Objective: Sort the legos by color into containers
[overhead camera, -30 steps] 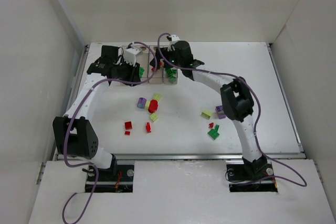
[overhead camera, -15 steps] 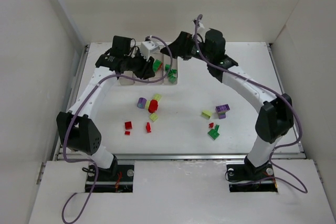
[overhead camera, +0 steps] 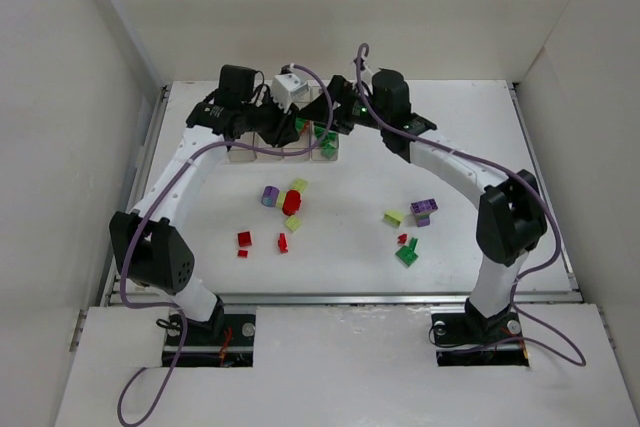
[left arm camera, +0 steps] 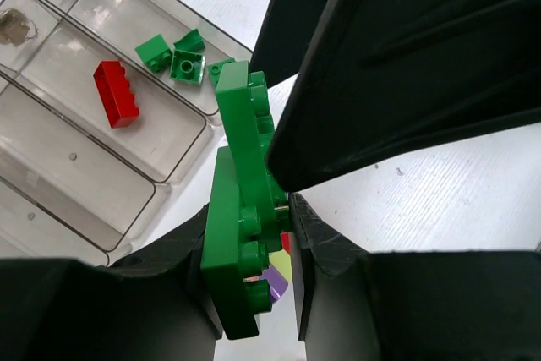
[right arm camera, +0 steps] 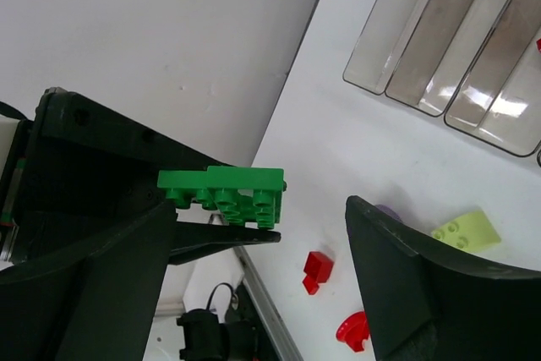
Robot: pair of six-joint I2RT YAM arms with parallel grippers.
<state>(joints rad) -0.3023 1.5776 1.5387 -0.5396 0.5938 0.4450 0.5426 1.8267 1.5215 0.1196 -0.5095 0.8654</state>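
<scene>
Green lego [left arm camera: 241, 209] — clear containers [left arm camera: 76, 171] (one brick [left arm camera: 116, 95] red).

Four narrow clear plastic bins [left arm camera: 93, 166], one red rectangular plastic brick [left arm camera: 116, 95] inside them, three pale yellow-green bricks [overhead camera: 299, 185] loose on the white table [overhead camera: 480, 127], two white robot arms [overhead camera: 170, 182].

I see the white table [overhead camera: 340, 257] carrying the clear containers [overhead camera: 240, 155] at its far centre, loose red, purple and yellow-green legos [overhead camera: 291, 202] left of centre, and a second group [overhead camera: 407, 254] of red, green, purple and yellow-green ones right of centre.
</scene>
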